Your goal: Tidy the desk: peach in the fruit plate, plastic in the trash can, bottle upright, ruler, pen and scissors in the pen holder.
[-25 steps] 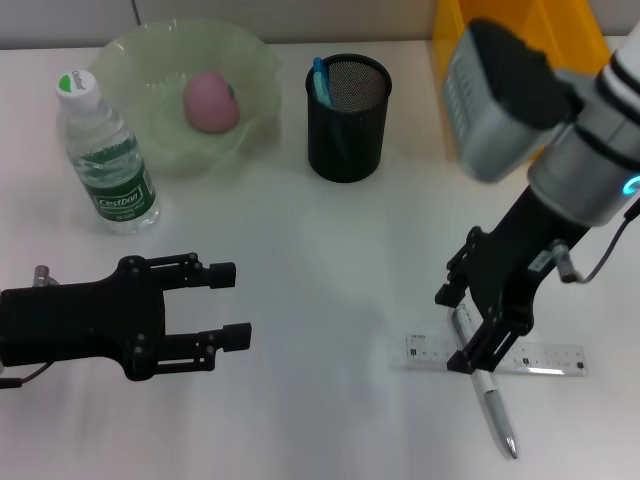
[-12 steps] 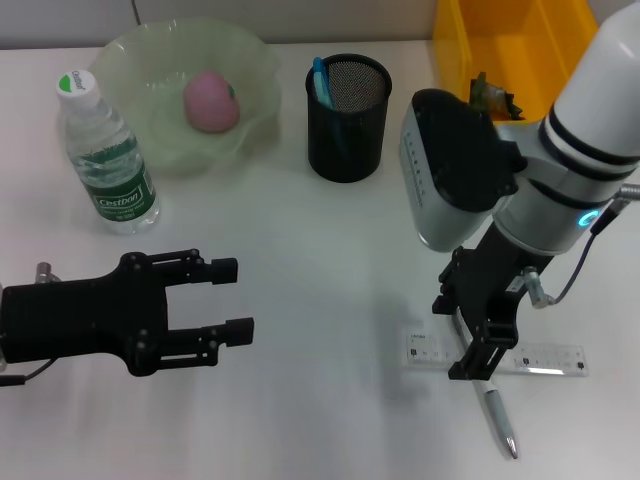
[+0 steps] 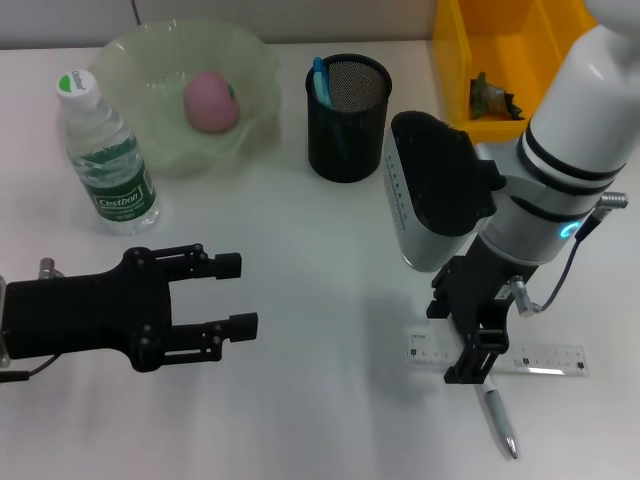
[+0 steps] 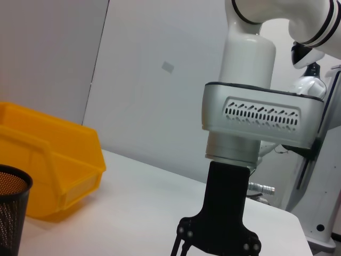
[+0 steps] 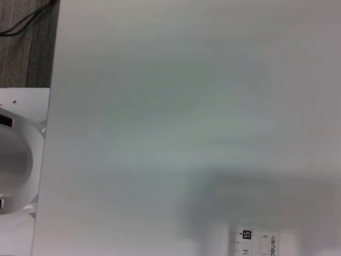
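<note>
My right gripper (image 3: 452, 342) points down, open, over the left part of the clear ruler (image 3: 545, 359) and the top of the silver pen (image 3: 499, 420), which lies across the ruler. The ruler's end (image 5: 256, 242) also appears in the right wrist view. The pink peach (image 3: 211, 100) lies in the green fruit plate (image 3: 130, 60). The bottle (image 3: 108, 160) stands upright beside it. A crumpled piece of plastic (image 3: 494, 96) lies in the yellow trash can (image 3: 452, 60). The black mesh pen holder (image 3: 346, 125) holds a blue item; no scissors are identifiable. My left gripper (image 3: 238, 294) hovers open at the left.
The right arm's big white wrist housing (image 3: 430, 190) hangs between the pen holder and the ruler. From the left wrist camera I see the right arm (image 4: 248, 122), the yellow bin (image 4: 48, 160) and the pen holder's rim (image 4: 10, 184).
The right arm has swung left and turned, bringing its wrist housing nearer the pen holder. Its gripper stays over the pen and ruler, which have not moved. The left gripper is almost unmoved.
</note>
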Available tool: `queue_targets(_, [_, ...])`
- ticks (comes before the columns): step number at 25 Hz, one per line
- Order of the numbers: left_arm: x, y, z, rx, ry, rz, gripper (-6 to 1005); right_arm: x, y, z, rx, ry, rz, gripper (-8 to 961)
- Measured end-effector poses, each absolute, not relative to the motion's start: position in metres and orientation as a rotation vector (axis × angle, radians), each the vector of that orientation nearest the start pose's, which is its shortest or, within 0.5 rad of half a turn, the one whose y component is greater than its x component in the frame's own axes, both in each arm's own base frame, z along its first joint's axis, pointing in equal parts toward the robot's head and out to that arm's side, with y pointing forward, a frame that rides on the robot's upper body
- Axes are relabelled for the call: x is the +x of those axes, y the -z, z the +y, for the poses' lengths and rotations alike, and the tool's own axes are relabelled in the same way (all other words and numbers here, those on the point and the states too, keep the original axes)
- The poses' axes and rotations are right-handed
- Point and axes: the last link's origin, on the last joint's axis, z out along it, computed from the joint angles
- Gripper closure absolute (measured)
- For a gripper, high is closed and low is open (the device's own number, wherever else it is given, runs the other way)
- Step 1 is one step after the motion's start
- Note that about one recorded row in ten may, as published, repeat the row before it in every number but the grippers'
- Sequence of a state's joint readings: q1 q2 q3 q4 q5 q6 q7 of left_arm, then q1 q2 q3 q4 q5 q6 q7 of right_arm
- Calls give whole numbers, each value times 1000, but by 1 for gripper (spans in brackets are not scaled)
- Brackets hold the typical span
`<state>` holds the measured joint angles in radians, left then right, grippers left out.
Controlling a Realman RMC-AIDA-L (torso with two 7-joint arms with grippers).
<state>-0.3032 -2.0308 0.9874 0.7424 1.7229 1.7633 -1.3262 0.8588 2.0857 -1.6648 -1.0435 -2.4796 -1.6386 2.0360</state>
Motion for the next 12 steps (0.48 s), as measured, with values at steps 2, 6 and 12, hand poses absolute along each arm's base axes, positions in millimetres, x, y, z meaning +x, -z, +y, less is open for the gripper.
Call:
queue_targets(2, [-272,-9,260,-2871,892,-527,276,146,71,333,-3123,984,-44,325])
queue_targets(6, [-272,-9,261,-2867,889,-526,276,148,75,333,-3122,988,-44,326])
queue_targets(12, [-273,-9,262,-2861,884,-529,276,149,76,332,-3122,999,-52,327])
